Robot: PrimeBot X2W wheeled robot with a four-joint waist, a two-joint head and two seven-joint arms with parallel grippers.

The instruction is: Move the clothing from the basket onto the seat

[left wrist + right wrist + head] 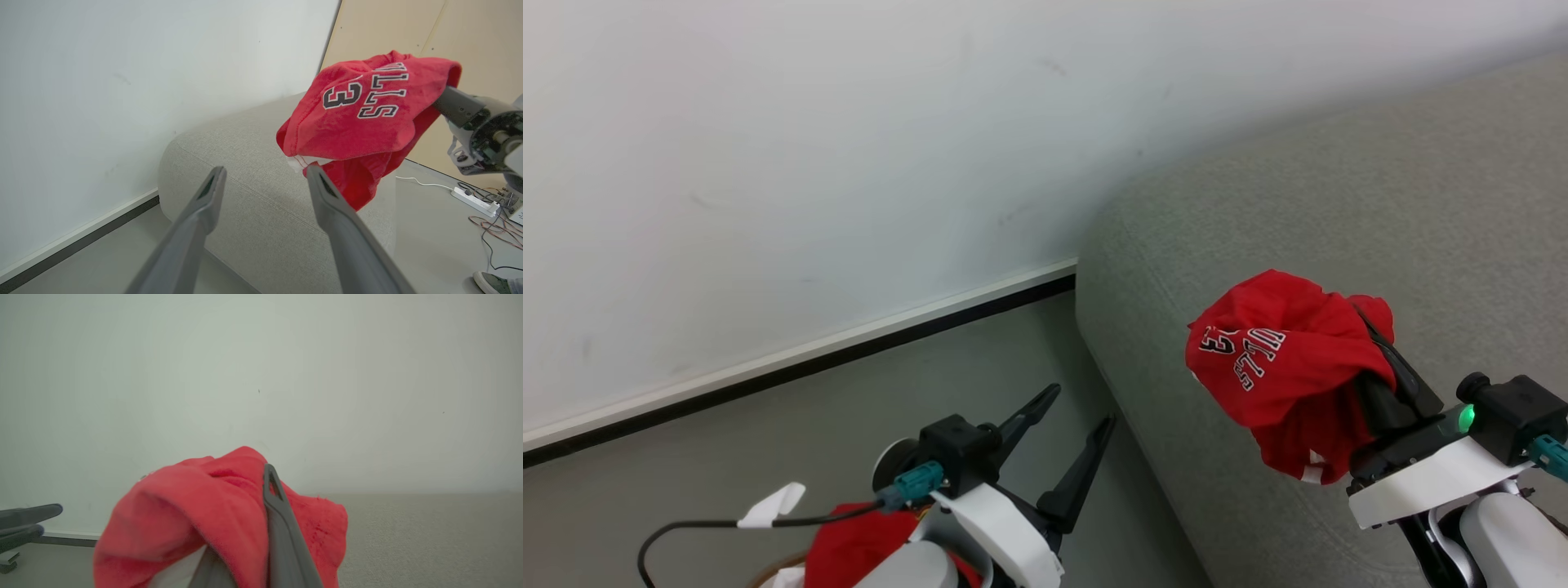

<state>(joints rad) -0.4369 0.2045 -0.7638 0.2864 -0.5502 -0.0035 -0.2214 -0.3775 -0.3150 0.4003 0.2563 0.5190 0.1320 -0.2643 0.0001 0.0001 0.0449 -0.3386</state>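
One red jersey (1274, 351) is in transit, and more red cloth (849, 547) lies low down left of the sofa (1339, 204), in what looks like the basket, of which I can make out just a sliver of brown rim (768, 576). Nearer the sofa's rounded end, the left gripper (1081, 406) hovers over the grey floor (768, 441), its long dark fingers spread wide and empty.

Over the sofa's left end hangs the jersey, bunched and draped over the right gripper (1376, 359), whose fingers are pressed together on the cloth. I'd call this the carry-and-drop step. The next move calls for lowering a little further in over the cushion and then letting go, since the soft knit could slide off that curved edge.

The jersey is limp and crumpled, with white-edged black lettering and a 3. The sofa is coarse grey weave, plump, with a seam running along its side.
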